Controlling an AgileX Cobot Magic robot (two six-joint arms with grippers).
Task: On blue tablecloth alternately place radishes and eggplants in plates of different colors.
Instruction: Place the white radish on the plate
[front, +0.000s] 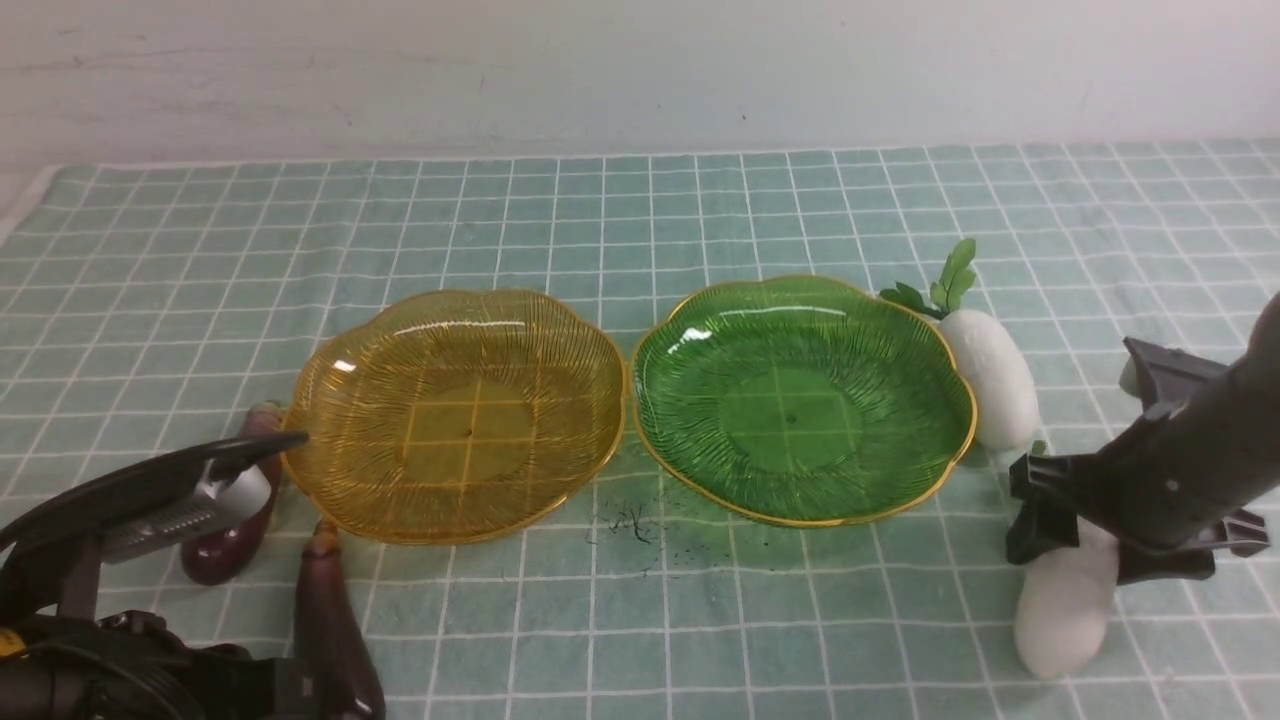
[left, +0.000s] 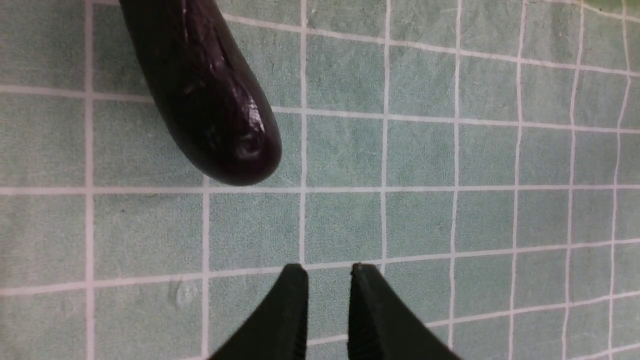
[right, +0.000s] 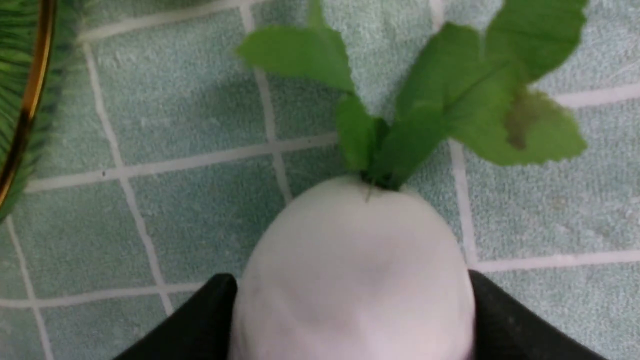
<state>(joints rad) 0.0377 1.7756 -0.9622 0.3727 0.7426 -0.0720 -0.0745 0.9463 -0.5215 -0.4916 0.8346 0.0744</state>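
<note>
Front view gives me the whole layout: pale blue-green gridded tablecloth, translucent ribbed amber-yellow plate left of centre, and a matching green plate right of it, rims almost meeting and both plates bare. Far radish, matte white and oblong with green leaves, lies against the green plate's right rim. Two glossy dark purple eggplants sit near left: left eggplant half hidden under my left arm, near eggplant just off the amber plate's near rim. The wrist views add what the front cannot. On the left wrist camera, the left gripper has its fingers only narrowly parted over bare cloth, holding nothing, with one eggplant's rounded end lying apart beyond the tips; which eggplant, I cannot tell. On the right wrist camera, the right gripper has both black fingers pressed against the flanks of the near radish, grasping it. From the front that radish lies on the cloth at near right, well clear of the green plate.
</note>
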